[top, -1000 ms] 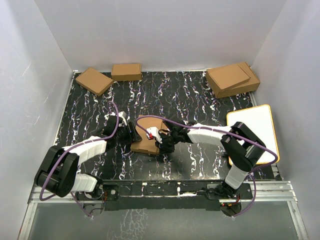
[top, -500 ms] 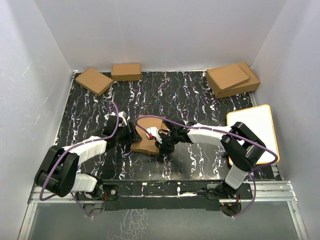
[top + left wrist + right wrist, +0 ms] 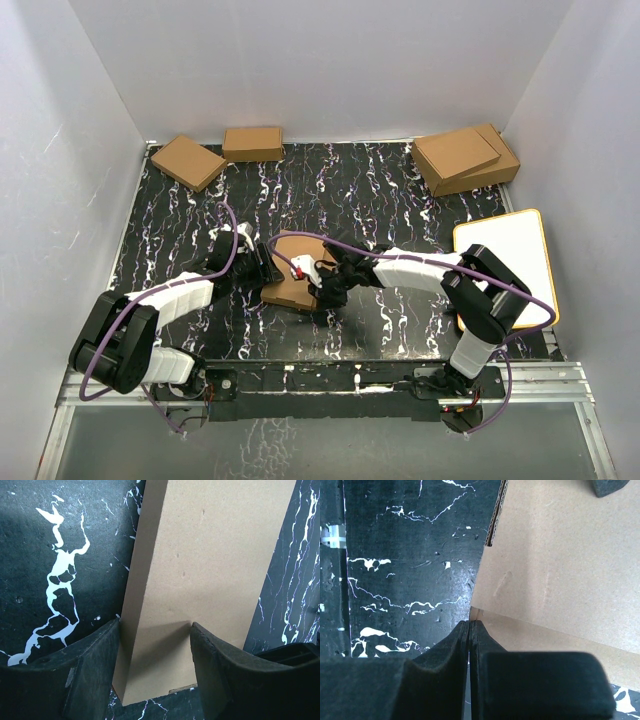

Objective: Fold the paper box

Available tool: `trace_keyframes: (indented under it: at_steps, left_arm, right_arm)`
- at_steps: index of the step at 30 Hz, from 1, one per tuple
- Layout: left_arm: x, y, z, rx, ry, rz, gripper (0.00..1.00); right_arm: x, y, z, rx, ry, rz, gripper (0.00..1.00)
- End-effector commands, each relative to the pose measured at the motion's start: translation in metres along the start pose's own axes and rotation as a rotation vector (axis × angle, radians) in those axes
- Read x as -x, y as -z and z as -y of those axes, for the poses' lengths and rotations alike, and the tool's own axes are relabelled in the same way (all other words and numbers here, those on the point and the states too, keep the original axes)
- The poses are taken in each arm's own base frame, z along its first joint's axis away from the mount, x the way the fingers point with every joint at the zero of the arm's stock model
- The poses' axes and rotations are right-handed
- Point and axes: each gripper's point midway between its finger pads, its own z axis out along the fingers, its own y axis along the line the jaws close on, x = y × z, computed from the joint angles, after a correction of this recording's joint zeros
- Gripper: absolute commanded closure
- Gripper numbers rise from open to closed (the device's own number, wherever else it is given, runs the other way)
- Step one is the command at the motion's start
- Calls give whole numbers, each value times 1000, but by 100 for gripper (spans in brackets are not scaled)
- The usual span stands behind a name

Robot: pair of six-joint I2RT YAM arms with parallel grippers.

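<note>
Overhead view: the paper box [image 3: 296, 275] lies a little left of centre on the tabletop [image 3: 380, 190], nearer the near edge than the far one. My left gripper [image 3: 265, 268] meets it from the left and my right gripper [image 3: 322, 293] from the right. Only this view shows the surroundings:
- Two small brown boxes [image 3: 188, 161] sit by the far-left corner.
- Two stacked larger boxes [image 3: 465, 158] sit by the far-right corner.
- A white board [image 3: 505, 265] lies along the right edge.

Left wrist view: this view alone shows the contact on the left. The left gripper [image 3: 155, 630] is part open at the box's near end. One finger [image 3: 90, 675] lies against the darker side wall. The other finger [image 3: 225, 675] sits on the flat top face of the paper box [image 3: 215, 550]. The box runs away from the gripper between them. Whether they press is not visible.

Right wrist view: the right gripper [image 3: 470, 625] has its fingers pressed together with nothing between them. Their joined tip sits at a corner of the paper box [image 3: 560, 555], just below an exposed corrugated edge. Whether the tip touches the cardboard or stops just beside it, I cannot tell. A dark tip [image 3: 607, 486] on the box face at the top of this view is too cropped to identify.
</note>
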Motion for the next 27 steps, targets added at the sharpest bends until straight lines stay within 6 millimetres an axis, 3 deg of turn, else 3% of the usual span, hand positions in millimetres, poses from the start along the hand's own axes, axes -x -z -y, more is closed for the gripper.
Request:
trace_keyframes:
  at_steps: [1, 27]
  left_arm:
    - [-11, 0, 6, -18, 4, -53, 45]
    - [-11, -2, 12, -42, 19, -62, 47]
  right_arm:
    - [47, 4, 16, -58, 69, 110, 92]
    - [61, 3, 25, -123, -25, 119, 92]
